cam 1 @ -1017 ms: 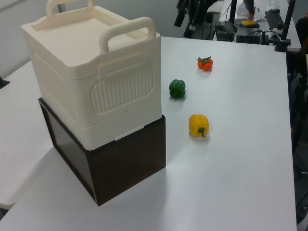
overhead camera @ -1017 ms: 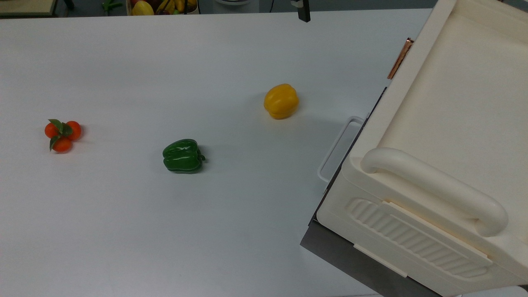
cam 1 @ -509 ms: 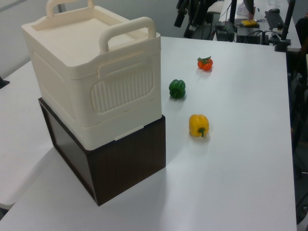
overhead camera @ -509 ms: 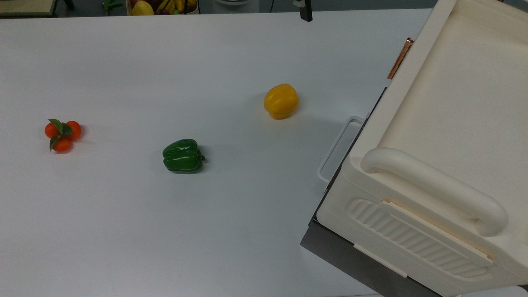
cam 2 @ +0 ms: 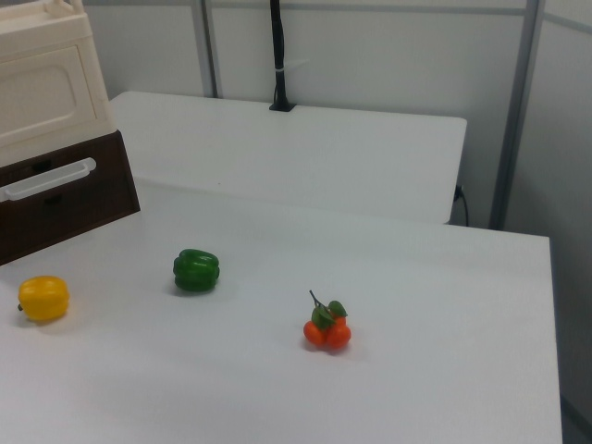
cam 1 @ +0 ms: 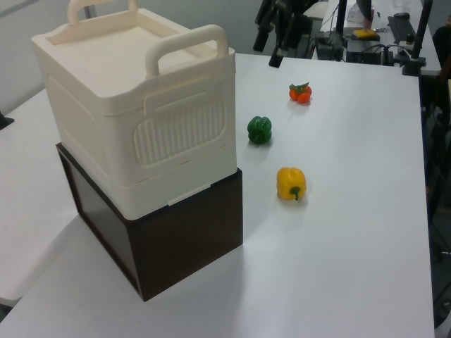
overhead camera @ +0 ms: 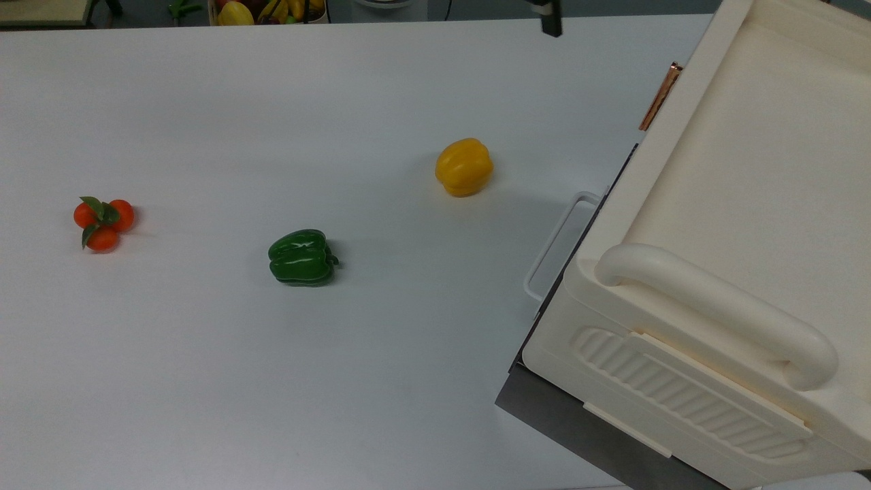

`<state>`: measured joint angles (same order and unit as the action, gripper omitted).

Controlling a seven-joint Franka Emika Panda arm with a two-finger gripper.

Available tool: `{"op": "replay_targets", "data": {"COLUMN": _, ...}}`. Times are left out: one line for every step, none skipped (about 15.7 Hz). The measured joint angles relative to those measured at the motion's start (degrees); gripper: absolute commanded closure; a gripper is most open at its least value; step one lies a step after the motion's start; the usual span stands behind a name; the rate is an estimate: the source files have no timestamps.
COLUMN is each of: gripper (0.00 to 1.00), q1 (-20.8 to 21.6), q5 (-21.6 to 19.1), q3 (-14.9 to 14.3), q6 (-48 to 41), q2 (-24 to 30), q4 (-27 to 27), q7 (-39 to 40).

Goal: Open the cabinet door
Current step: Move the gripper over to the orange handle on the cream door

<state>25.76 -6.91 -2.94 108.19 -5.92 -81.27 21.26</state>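
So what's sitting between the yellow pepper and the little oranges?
The green pepper lies between the yellow pepper and the oranges, a bit nearer the top view's bottom edge.

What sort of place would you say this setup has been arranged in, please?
Probably a robotics lab rather than a kitchen. A cream cabinet stands on a dark box on a bare white table with plastic-looking produce, a green pepper and a yellow pepper. Grey partition panels stand behind.
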Motion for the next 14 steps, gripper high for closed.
{"op": "replay_targets", "data": {"gripper": 0.11, "q1": 0.8, "q5": 0.0, "q3": 0.1, "q6": 0.2, "q2": -0.4, "q4": 0.0, "q7": 0.0}}
{"op": "replay_targets", "data": {"gripper": 0.12, "q1": 1.7, "q5": 0.0, "q3": 0.1, "q6": 0.9, "q2": -1.0, "q4": 0.0, "q7": 0.0}}
{"op": "replay_targets", "data": {"gripper": 0.15, "q1": 2.5, "q5": 0.0, "q3": 0.1, "q6": 1.8, "q2": -1.6, "q4": 0.0, "q7": 0.0}}
{"op": "replay_targets", "data": {"gripper": 0.17, "q1": 3.1, "q5": 0.1, "q3": 0.1, "q6": 2.8, "q2": -2.3, "q4": 0.0, "q7": 0.0}}
{"op": "replay_targets", "data": {"gripper": 0.22, "q1": 3.6, "q5": 0.1, "q3": 0.1, "q6": 3.8, "q2": -2.9, "q4": 0.0, "q7": 0.0}}
{"op": "replay_targets", "data": {"gripper": 0.25, "q1": 3.8, "q5": 0.1, "q3": 0.1, "q6": 4.7, "q2": -3.4, "q4": 0.0, "q7": 0.0}}
{"op": "replay_targets", "data": {"gripper": 0.27, "q1": 4.0, "q5": 0.1, "q3": 0.1, "q6": 5.4, "q2": -3.7, "q4": 0.1, "q7": 0.0}}
{"op": "replay_targets", "data": {"gripper": 0.29, "q1": 4.1, "q5": 0.1, "q3": 0.1, "q6": 6.1, "q2": -4.0, "q4": 0.1, "q7": 0.0}}
{"op": "replay_targets", "data": {"gripper": 0.34, "q1": 4.3, "q5": 0.1, "q3": 0.1, "q6": 7.0, "q2": -4.3, "q4": 0.1, "q7": 0.0}}
{"op": "replay_targets", "data": {"gripper": 0.36, "q1": 4.4, "q5": 0.2, "q3": 0.1, "q6": 7.7, "q2": -4.6, "q4": 0.2, "q7": 0.0}}
{"op": "replay_targets", "data": {"gripper": 0.4, "q1": 4.5, "q5": 0.3, "q3": 0.1, "q6": 8.1, "q2": -4.8, "q4": 0.3, "q7": 0.0}}
{"op": "replay_targets", "data": {"gripper": 0.41, "q1": 4.5, "q5": 0.4, "q3": 0.1, "q6": 8.4, "q2": -5.0, "q4": 0.4, "q7": 0.0}}
{"op": "replay_targets", "data": {"gripper": 0.43, "q1": 4.5, "q5": 0.4, "q3": 0.1, "q6": 9.0, "q2": -5.2, "q4": 0.5, "q7": 0.0}}
{"op": "replay_targets", "data": {"gripper": 0.43, "q1": 4.5, "q5": 0.4, "q3": 0.1, "q6": 9.8, "q2": -5.5, "q4": 0.6, "q7": 0.0}}
